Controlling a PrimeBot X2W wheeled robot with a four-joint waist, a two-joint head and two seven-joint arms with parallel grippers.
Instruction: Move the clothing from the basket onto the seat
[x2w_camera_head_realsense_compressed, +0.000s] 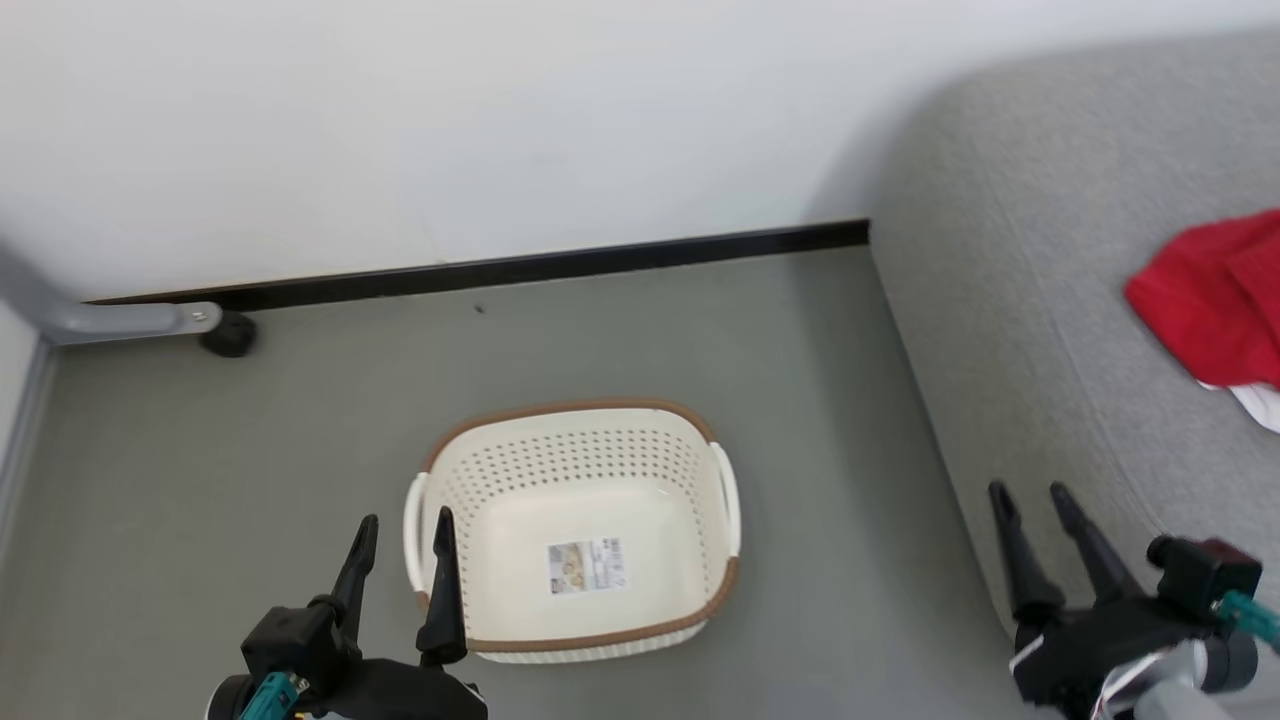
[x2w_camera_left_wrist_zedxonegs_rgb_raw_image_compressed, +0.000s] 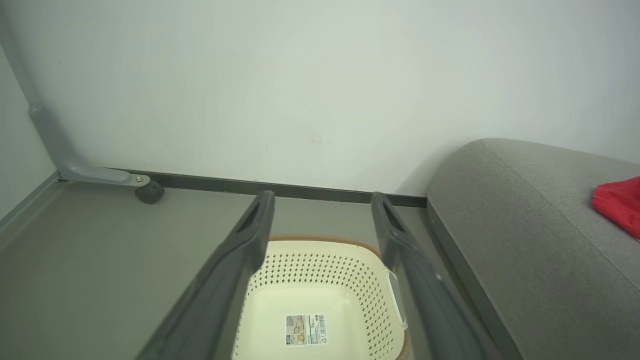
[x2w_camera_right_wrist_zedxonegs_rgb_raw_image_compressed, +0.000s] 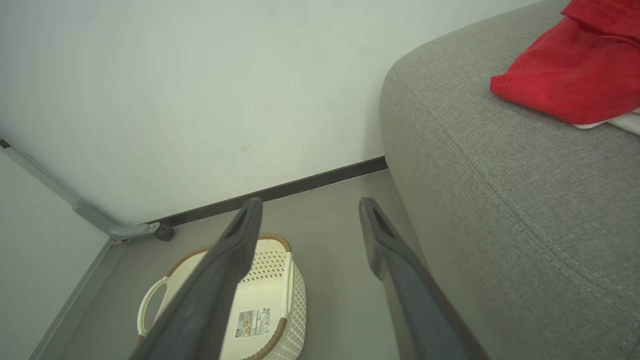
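The cream basket (x2w_camera_head_realsense_compressed: 690, 480) with a brown rim stands on the grey floor; inside it I see just a paper label (x2w_camera_head_realsense_compressed: 588, 566). Red clothing (x2w_camera_head_realsense_compressed: 1215, 300) with a white edge lies on the light-grey seat (x2w_camera_head_realsense_compressed: 1010, 300) at the right. My left gripper (x2w_camera_head_realsense_compressed: 405, 528) hangs open beside the basket's left handle, nothing between its fingers. My right gripper (x2w_camera_head_realsense_compressed: 1032, 492) is open too, in front of the seat's near edge. The left wrist view looks down at the basket (x2w_camera_left_wrist_zedxonegs_rgb_raw_image_compressed: 325, 265), with the clothing (x2w_camera_left_wrist_zedxonegs_rgb_raw_image_compressed: 620, 205) on the seat (x2w_camera_left_wrist_zedxonegs_rgb_raw_image_compressed: 525, 240). In the right wrist view, basket (x2w_camera_right_wrist_zedxonegs_rgb_raw_image_compressed: 272, 290), seat (x2w_camera_right_wrist_zedxonegs_rgb_raw_image_compressed: 500, 165) and clothing (x2w_camera_right_wrist_zedxonegs_rgb_raw_image_compressed: 570, 75) all appear.
A white wall with a black skirting board (x2w_camera_head_realsense_compressed: 500, 270) closes off the back. A grey metal leg with a black caster (x2w_camera_head_realsense_compressed: 228, 335) stands at the far left. Open grey floor (x2w_camera_head_realsense_compressed: 830, 400) lies between the basket and the seat.
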